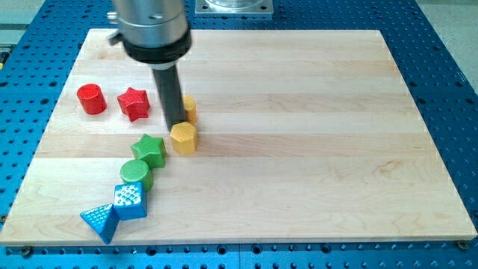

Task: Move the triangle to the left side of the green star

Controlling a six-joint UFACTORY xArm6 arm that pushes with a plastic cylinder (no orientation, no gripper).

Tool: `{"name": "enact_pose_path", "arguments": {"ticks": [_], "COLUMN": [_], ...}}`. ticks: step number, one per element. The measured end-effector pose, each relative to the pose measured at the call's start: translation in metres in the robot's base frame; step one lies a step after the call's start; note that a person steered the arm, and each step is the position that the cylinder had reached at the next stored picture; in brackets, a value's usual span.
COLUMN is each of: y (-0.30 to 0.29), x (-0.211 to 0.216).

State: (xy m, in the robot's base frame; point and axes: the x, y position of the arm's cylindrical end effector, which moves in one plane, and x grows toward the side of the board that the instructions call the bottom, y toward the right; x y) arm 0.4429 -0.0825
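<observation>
My tip (175, 124), bare and holding nothing, is sitting above the yellow hexagon, with the blue triangle (99, 220) lying well apart at bottom left.

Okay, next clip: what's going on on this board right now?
A single arm with a dark rod is working over a wooden board. My tip sits just above the yellow hexagon, with another yellow block partly hidden behind the rod. The blue triangle lies far from the tip at the view's bottom left, next to a blue cube. It is not yet at the left of the green star. A green cylinder, red star and red cylinder also sit at the view's left.
</observation>
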Motion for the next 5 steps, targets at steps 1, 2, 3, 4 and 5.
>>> {"name": "enact_pose_path", "arguments": {"ticks": [1,2,3,4,5], "y": [0.025,0.098,0.065,0.034,0.021], "x": [-0.003,0.007,0.044,0.105,0.154]}}
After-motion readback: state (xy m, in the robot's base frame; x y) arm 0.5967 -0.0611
